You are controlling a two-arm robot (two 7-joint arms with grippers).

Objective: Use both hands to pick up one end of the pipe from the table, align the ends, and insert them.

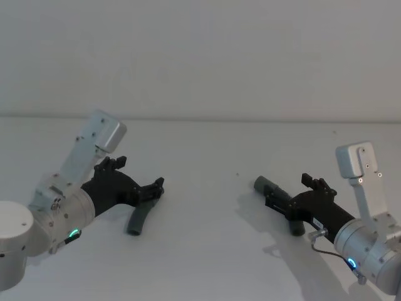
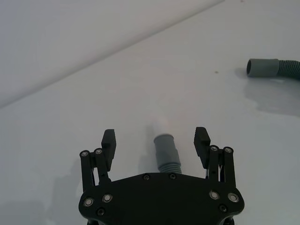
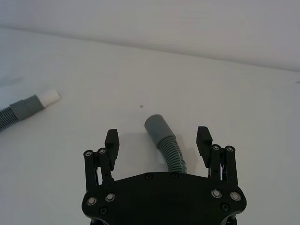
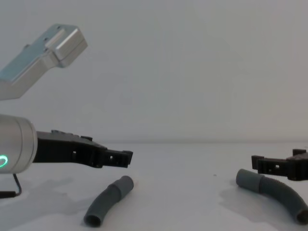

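left tool [image 2: 155, 137] over short piece [image 2: 167, 154], right tool [image 3: 158, 138] over long piece [image 3: 170, 151], both wide open, empty. descend, grip behind cuffs [image 3: 154, 125], leave ends [image 3: 48, 97] clear.

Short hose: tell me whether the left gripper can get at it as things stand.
Probably yes. The left gripper hangs open above the short hose, whose cuff shows between its fingers in the wrist view; nothing stands between.

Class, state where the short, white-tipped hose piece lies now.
In the head view the short hose piece lies on the table at the robot's left, just beneath the open left gripper, well apart from the long piece.
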